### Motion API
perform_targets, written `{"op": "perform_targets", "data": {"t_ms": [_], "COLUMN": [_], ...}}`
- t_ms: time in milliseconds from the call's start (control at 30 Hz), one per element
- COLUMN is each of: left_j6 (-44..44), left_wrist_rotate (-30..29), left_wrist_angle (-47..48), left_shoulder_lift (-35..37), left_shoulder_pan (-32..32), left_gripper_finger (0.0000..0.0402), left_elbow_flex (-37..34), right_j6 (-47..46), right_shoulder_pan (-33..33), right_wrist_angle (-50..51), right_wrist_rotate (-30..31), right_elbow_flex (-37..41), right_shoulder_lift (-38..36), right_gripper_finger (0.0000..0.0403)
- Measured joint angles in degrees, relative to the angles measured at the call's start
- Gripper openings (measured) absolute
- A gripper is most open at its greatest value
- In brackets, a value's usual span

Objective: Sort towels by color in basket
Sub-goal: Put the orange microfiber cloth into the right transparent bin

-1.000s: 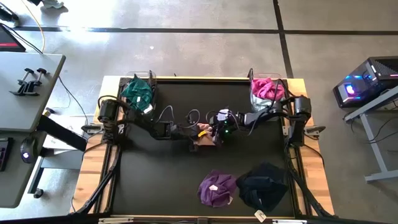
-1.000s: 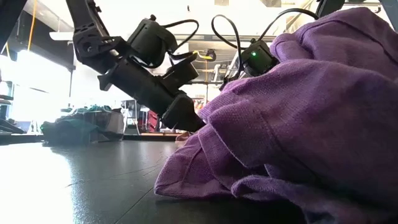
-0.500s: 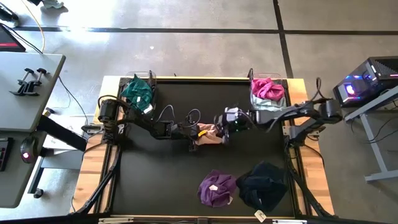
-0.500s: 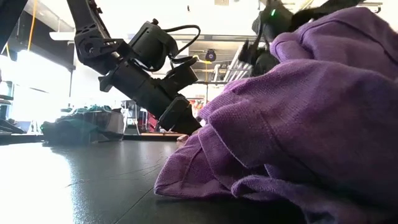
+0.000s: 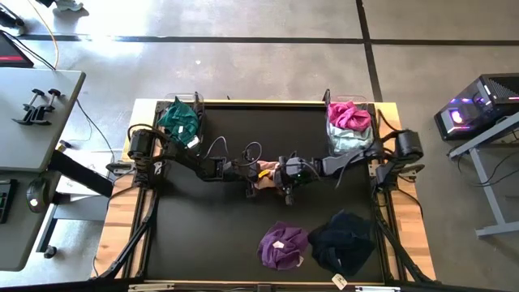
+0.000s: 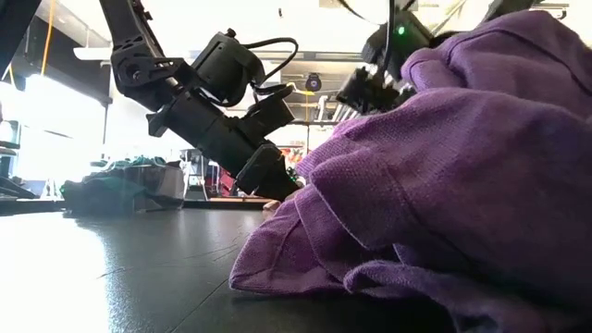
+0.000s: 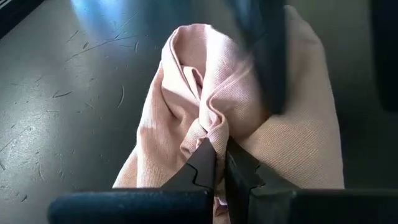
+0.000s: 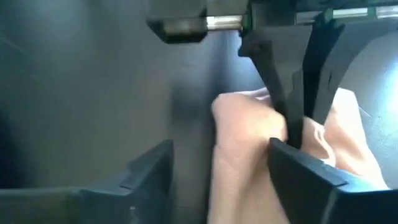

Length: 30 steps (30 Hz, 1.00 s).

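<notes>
A fold of the peach towel (image 7: 211, 118) is pinched between the closed jaws of the left gripper (image 7: 219, 163), at the middle of the table (image 5: 219, 235). The towel is soft, thin and light, so it will likely droop and stretch when lifted. A thick ridge is the best place to be held. Just past the jaws, the right gripper (image 8: 224, 165) is held open over the same towel, one finger beside it.
</notes>
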<state>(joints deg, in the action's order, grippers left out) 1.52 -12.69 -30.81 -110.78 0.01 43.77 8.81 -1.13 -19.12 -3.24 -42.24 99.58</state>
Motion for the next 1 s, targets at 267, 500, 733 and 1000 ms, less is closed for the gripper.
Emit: {"op": "perform_targets", "data": {"t_ms": [267, 500, 733, 1000], "left_j6": [-0.02, -0.46, 0.56, -1.45], "left_wrist_rotate": [0.04, 0.1, -0.51, -7.31], "left_wrist_angle": [0.02, 0.02, 1.63, 16.77], "left_shoulder_lift": [-0.04, -0.04, 2.25, 12.99], "left_shoulder_pan": [-0.02, -0.02, -0.24, -0.46], "left_gripper_finger": [0.0003, 0.0003, 0.0003, 0.0055], "left_elbow_flex": [-0.02, -0.02, -0.23, -0.24], "right_j6": [7.87, 4.51, -1.49, -16.97], "right_shoulder_pan": [0.65, 4.7, 6.67, 3.8], "right_wrist_angle": [-3.18, -2.72, -4.43, -2.36], "right_wrist_rotate": [11.23, 6.56, 1.52, 10.78], "right_elbow_flex": [-0.02, -0.04, -0.28, -0.11], "right_shoulder_lift": [1.78, 3.91, 7.69, 6.02], "right_gripper_finger": [0.0302, 0.0302, 0.0233, 0.0033]}}
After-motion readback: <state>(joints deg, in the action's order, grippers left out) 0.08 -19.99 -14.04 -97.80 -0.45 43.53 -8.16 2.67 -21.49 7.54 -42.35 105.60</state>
